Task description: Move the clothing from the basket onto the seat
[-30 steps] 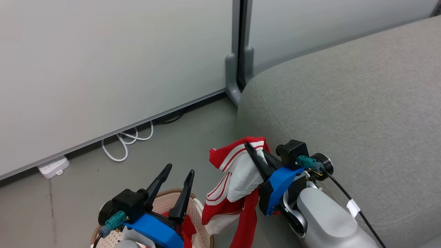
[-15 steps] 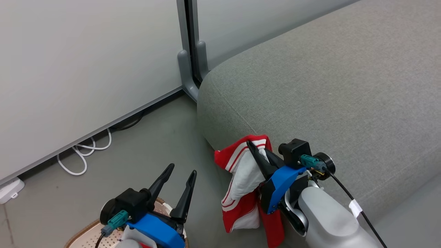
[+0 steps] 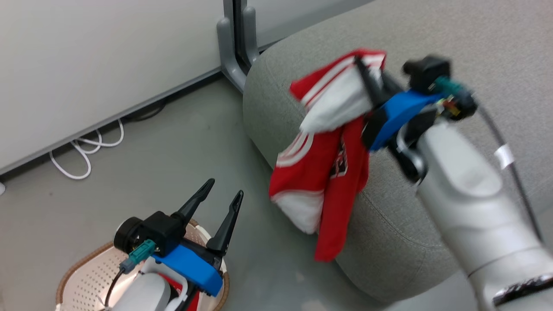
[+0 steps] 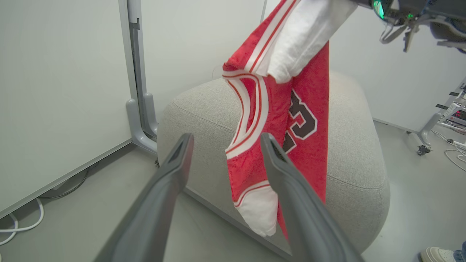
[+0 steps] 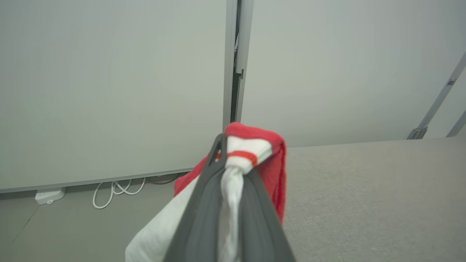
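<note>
right hand (image 3: 361, 64) pinches clothing (image 3: 317, 172) — dangling

White cable (image 3: 93, 142) beside wall panel (image 3: 86, 65)

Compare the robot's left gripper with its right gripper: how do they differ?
The left gripper is open and empty; the right gripper is shut on the clothing. The left gripper sits low over the basket; the right gripper is held high over the seat. Both have two dark fingers on blue mounts.
</note>
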`<state>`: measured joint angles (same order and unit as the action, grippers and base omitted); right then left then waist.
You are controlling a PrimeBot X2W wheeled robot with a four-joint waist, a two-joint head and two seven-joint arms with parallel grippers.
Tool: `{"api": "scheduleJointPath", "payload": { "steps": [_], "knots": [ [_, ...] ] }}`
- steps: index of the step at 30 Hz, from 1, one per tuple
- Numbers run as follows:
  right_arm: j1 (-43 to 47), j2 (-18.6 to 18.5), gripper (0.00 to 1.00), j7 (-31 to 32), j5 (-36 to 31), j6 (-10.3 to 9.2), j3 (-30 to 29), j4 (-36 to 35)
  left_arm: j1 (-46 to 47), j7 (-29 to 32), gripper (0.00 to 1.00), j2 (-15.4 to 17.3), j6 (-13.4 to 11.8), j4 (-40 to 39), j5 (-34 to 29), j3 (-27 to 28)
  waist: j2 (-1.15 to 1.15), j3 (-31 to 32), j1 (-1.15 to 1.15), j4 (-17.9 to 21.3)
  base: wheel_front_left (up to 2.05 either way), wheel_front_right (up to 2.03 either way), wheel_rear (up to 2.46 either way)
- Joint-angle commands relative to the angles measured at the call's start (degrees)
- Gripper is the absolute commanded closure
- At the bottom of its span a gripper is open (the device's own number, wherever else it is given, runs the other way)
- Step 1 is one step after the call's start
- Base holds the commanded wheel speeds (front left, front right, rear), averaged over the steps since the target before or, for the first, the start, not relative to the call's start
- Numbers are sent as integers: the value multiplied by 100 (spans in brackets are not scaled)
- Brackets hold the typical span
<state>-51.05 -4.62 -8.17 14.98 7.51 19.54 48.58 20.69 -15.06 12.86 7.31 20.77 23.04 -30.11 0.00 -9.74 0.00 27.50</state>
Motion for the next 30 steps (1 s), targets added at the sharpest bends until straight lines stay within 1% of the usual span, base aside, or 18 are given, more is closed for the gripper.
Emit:
{"api": "scheduleJointPath", "payload": {
  "steps": [1,4,8,11,14,20,23,25,27,28,29,30],
  "knots": [
    [-374,-220,100,51,-33,-4,-158,-12,172,17,0,76,20,-64,-41,-45,0,-434,0,-193,0,0,0],
    [-1152,-716,100,198,-127,-5,-501,-32,454,90,0,223,20,-225,-92,-119,0,-912,0,-375,0,0,0],
    [-2005,-1504,100,275,-232,-5,-1054,-75,863,214,0,371,20,-519,-182,-256,0,-1579,0,-627,0,0,0],
    [-2321,-1897,100,266,-326,-4,-1544,-45,1164,291,0,455,20,-716,-247,-347,0,-1998,0,-787,0,0,0],
    [-2303,-2162,100,186,-417,-4,-1891,45,1438,337,0,493,20,-853,-278,-494,0,-2304,0,-966,0,0,0],
    [-1823,-2320,100,103,-470,-5,-2383,510,1710,286,0,524,20,-863,-291,-503,0,-2579,0,-1133,0,0,0],
    [-1619,-2299,100,27,-488,-5,-2543,725,1672,222,0,506,20,-778,-256,-502,0,-2568,0,-1172,0,0,0],
    [-1497,-2186,100,4,-426,-5,-2622,844,1603,178,0,508,9,-716,-225,-488,0,-2517,0,-1160,0,0,0],
    [-1409,-2183,100,-3,-460,-5,-2611,918,1534,139,0,488,1,-648,-199,-480,0,-2418,0,-1157,0,0,0],
    [-1368,-2207,95,-35,-488,-5,-2628,938,1510,118,0,462,1,-607,-182,-481,0,-2346,0,-1167,0,0,0],
    [-1328,-2229,62,-55,-530,-5,-2633,956,1489,99,0,428,0,-568,-154,-476,0,-2272,0,-1179,0,0,0],
    [-1284,-2224,11,-59,-545,-5,-2653,977,1453,75,0,393,-2,-527,-132,-464,0,-2185,0,-1191,0,0,0]
  ]
}}
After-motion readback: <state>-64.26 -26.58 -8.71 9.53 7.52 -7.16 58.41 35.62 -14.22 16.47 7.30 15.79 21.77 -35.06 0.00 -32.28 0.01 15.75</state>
